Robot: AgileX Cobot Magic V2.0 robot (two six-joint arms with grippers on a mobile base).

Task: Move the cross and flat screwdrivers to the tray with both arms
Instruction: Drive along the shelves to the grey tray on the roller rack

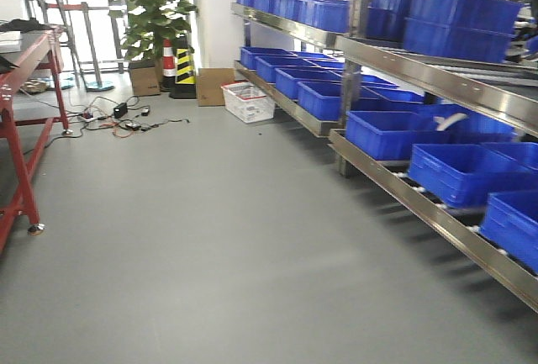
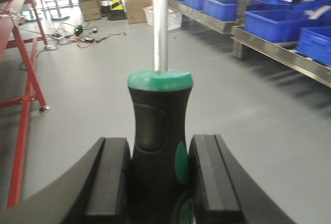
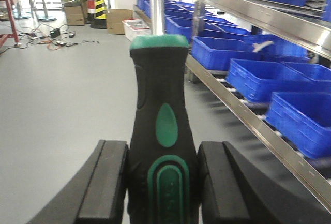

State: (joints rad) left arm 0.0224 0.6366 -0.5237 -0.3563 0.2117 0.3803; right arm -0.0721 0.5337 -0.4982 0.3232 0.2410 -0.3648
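Note:
In the left wrist view, my left gripper (image 2: 160, 175) is shut on the black-and-green handle of a screwdriver (image 2: 158, 125), whose shiny metal shaft runs straight up out of the frame. In the right wrist view, my right gripper (image 3: 163, 177) is shut on the handle of a second black-and-green screwdriver (image 3: 160, 115), its shaft also pointing up and away. Both tools hang above the grey floor. The tips are out of view, so which is cross and which is flat cannot be told. The tray is out of view. Neither gripper shows in the front view.
Metal shelving (image 1: 395, 53) with several blue plastic bins (image 1: 458, 171) runs along the right. A red-framed table (image 1: 21, 129) stands at the left. Cables (image 1: 118, 120), a potted plant (image 1: 155, 2), a striped cone (image 1: 169, 63), cardboard boxes (image 1: 214, 87) and a white basket (image 1: 248, 101) lie at the far end.

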